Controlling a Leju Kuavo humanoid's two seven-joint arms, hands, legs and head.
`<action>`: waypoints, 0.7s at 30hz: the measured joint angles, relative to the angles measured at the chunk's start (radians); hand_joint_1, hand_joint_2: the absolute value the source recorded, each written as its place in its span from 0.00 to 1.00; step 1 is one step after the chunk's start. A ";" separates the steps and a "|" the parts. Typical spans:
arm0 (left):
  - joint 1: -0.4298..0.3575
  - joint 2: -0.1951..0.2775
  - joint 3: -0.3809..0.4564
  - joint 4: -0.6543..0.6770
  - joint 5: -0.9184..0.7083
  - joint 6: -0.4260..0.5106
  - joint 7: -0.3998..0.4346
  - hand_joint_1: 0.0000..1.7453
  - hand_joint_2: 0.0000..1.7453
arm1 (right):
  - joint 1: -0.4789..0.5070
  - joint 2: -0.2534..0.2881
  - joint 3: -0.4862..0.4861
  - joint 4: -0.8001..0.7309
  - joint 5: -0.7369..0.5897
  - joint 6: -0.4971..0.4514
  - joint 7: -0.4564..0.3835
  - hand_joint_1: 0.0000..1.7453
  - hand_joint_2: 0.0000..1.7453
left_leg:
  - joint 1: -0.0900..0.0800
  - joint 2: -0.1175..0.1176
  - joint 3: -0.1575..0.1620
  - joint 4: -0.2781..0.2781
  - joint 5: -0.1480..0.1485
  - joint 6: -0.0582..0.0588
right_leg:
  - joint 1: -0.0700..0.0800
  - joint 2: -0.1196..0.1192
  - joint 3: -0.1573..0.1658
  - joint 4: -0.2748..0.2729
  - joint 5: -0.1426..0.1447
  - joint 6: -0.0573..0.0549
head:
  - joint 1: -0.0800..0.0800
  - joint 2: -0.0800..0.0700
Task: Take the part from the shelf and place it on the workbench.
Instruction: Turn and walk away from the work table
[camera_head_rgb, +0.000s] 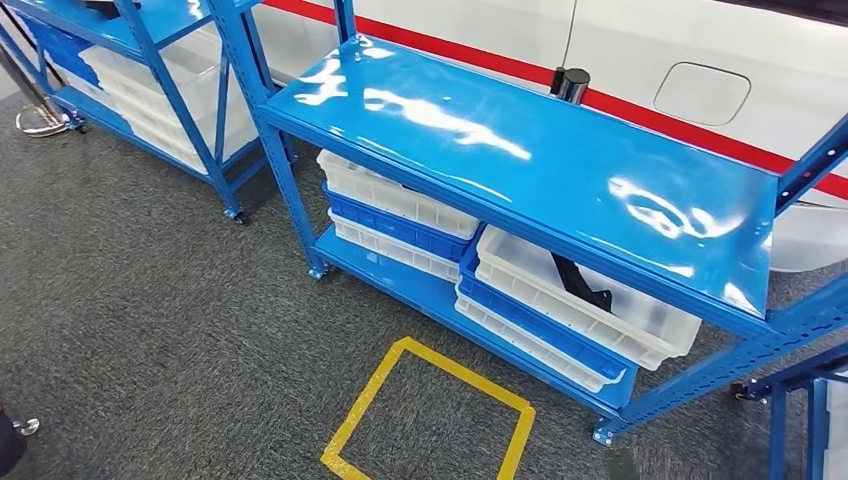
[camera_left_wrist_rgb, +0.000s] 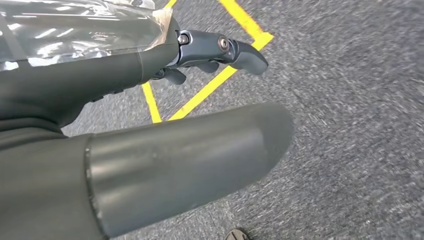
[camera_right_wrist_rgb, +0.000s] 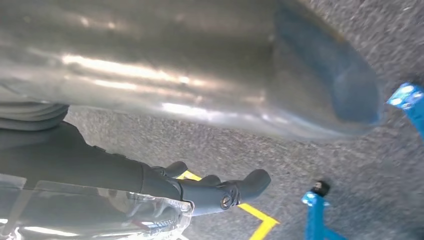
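While the blue steel shelf (camera_head_rgb: 520, 150) takes up most of the head view, its glossy top board lies bare, with a dark cylinder (camera_head_rgb: 571, 83) behind the back edge, and behind that runs a white panel with a red stripe (camera_head_rgb: 700, 120). Beneath the top board, on the lower level, sit two stacks of white and blue bins: one stack (camera_head_rgb: 395, 215) toward the shelf's left post, the other (camera_head_rgb: 570, 310) toward its right. Lying in the top white bin of the right stack is the black part (camera_head_rgb: 580, 280), half hidden under the edge of the top board. A second blue shelf (camera_head_rgb: 150, 60) with more bins stands left of the first. On the grey carpet in front of the shelf a yellow tape square (camera_head_rgb: 430, 415) is marked. The left hand (camera_left_wrist_rgb: 215, 50) hangs over that carpet with its fingers apart and nothing in them; the right hand (camera_right_wrist_rgb: 215, 190) looks the same, though its view is blurred.
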 joint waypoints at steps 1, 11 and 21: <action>0.000 0.000 0.000 0.000 0.000 0.000 0.000 0.00 0.00 | 0.002 0.000 -0.001 0.000 -0.001 0.000 0.001 0.00 0.00 | 0.000 0.009 0.000 0.000 -0.001 -0.001 | -0.002 -0.002 -0.026 0.046 -0.013 0.004 | 0.000 0.000; -0.001 0.003 0.000 0.000 -0.011 -0.002 0.000 0.00 0.00 | 0.010 0.004 -0.009 0.002 -0.006 -0.006 0.002 0.00 0.00 | 0.008 0.059 0.016 0.021 -0.035 -0.054 | -0.012 -0.030 0.111 -0.232 0.122 0.002 | -0.004 0.000; 0.000 0.004 0.000 0.001 -0.011 -0.002 0.000 0.00 0.00 | 0.010 0.007 -0.011 0.004 -0.003 -0.007 0.002 0.00 0.00 | 0.013 0.013 -0.026 0.092 -0.042 -0.049 | -0.004 0.029 0.118 -0.232 0.124 -0.016 | -0.005 0.000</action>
